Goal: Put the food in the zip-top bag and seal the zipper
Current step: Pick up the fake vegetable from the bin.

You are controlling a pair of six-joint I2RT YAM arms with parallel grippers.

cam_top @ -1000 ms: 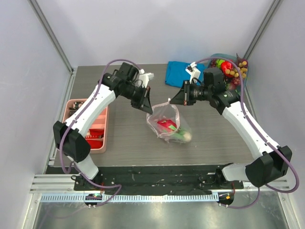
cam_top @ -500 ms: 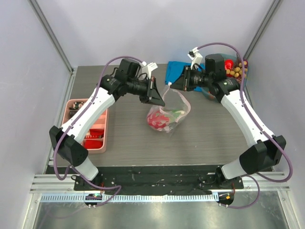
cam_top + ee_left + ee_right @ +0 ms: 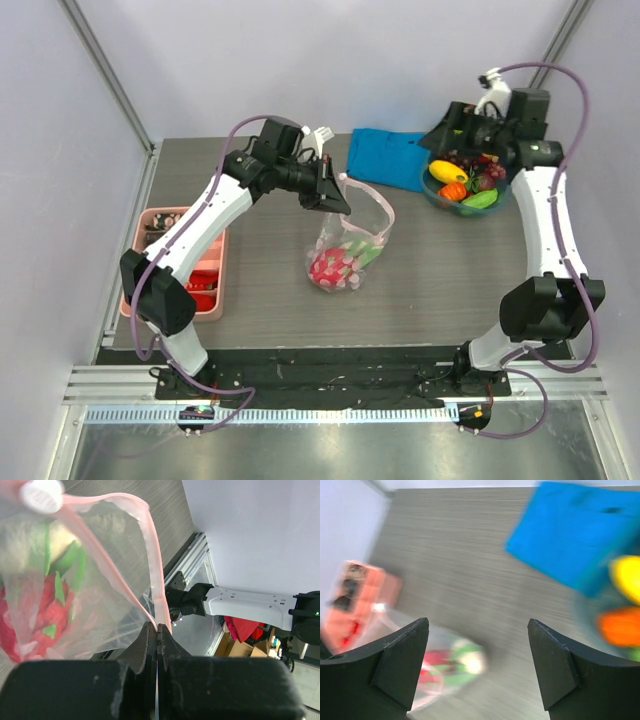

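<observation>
The zip-top bag point(image 3: 350, 238) hangs over the table's middle, its bottom clear of the surface. Red and green food point(image 3: 338, 266) lies inside it. My left gripper point(image 3: 336, 199) is shut on the bag's pink zipper point(image 3: 154, 565), which runs up from between the closed jaws of that gripper point(image 3: 158, 628). The bag point(image 3: 100, 575) and the red food point(image 3: 42, 607) fill the left half of the left wrist view. My right gripper point(image 3: 452, 135) stands open and empty above the bowl's far left side. In its own blurred view the right gripper point(image 3: 477, 624) looks down at the distant bag point(image 3: 445, 665).
A bowl point(image 3: 436, 192) at the back right holds yellow point(image 3: 447, 171), orange point(image 3: 453, 191) and green point(image 3: 480, 198) food. A folded blue cloth point(image 3: 385, 152) lies next to it. A pink compartment tray point(image 3: 210, 290) sits at the table's left edge.
My right gripper let go of the bag's mouth, opened wide and swung back right above the bowl. The bag now hangs from my left gripper alone and has shifted slightly.
</observation>
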